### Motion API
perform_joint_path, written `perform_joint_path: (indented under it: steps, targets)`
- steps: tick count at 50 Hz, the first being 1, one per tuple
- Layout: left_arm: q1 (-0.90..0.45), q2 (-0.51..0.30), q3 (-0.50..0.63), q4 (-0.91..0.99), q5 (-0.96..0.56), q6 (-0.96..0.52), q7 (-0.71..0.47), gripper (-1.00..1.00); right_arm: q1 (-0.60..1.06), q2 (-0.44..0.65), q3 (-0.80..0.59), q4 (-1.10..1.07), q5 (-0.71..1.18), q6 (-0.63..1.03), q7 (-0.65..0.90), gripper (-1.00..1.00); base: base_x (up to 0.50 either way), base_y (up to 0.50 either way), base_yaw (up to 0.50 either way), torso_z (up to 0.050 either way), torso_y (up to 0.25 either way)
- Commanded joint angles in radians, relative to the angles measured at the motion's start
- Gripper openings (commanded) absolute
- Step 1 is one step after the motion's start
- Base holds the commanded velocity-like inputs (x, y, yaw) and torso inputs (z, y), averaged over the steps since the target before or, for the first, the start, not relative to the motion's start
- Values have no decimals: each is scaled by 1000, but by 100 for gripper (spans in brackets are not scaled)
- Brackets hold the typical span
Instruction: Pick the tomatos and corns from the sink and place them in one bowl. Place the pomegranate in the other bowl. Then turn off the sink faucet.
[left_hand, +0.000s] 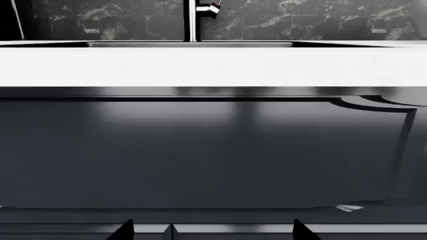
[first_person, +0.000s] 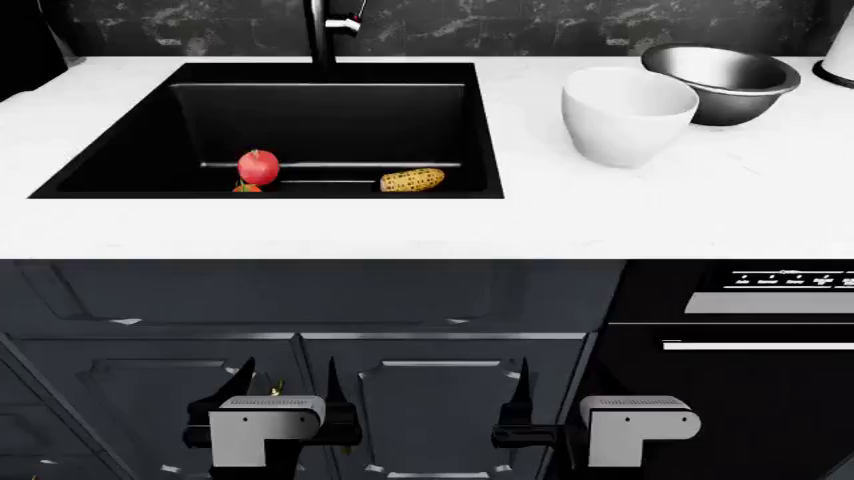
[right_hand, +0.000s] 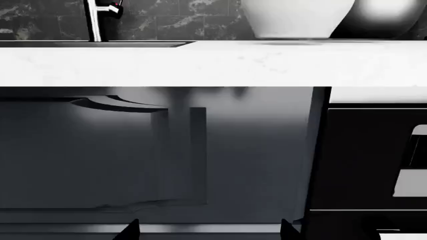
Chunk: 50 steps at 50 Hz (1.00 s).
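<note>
So nothing is picked yet, judging by the layout; both arms hang low in front of the dark cabinet doors (first_person: 400, 390), below the white stone counter (first_person: 400, 225); left gripper (first_person: 284, 385) at about 7 o'clock of the head view, jaws spread and empty; right gripper (first_person: 541, 395) at about 5 o'clock, jaws likewise apart, holding nothing; wrist views show only fingertip points at the frame edge, cabinet face and counter lip ahead; black rectangular sink basin (first_person: 80, 165) sits at 11 o'clock; round red pomegranate (first_person: 259, 166) lies on the basin floor toward the near wall, a smaller reddish thing just under it, too small to tell; yellow corn cob (first_person: 412, 180) lies at the pomegranate's 3 o'clock, apart from it, also near the front wall; pomegranate clearly visible; deep white ceramic bowl (first_person: 627, 115) on the counter at 1 o'clock; shallow steel mixing bowl (first_person: 721, 82) just behind it at 2 o'clock, touching or nearly; chrome faucet (first_person: 324, 30) at 12 o'clock behind the basin; water flow not discernible; step in hand looks like the first reach; next move calls for raising an arm above counter height, over the rim, descending open on tomato or corn.
</note>
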<state>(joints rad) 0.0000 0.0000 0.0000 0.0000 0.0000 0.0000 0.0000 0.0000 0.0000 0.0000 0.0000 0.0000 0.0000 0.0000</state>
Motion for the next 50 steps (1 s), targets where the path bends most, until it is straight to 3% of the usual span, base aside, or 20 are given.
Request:
perform_joint_path:
  steps: [1,13,21,28,35,50]
  targets:
    - [2,-18,22,1,-7,11,-16,100,2,15,-22,3,9,3,24,100,0,0,0,0,0]
    - [41,-63,57,77,-68,83,-13,100,-1,53,-76,-26,7,29,74,100,0,0,0,24,0]
    - [-57,-106,51,336,-77,-161,-37,100,62,106,-76,-512,19,453,57,100,0,0,0,50,0]
    - [-274,-134,26,459,-87,-343,-65,100,284,143,-92,-665,-18,721,75,100,0,0,0,50,0]
    - [-269,-160,12,443,-77,-320,-75,100,239,150,-39,-759,7,715,80,100,7,393,0,50,0]
    - [-255,-190,15,495,-76,-339,-82,100,244,176,-115,-832,-13,745,85,100,105,500,0,50,0]
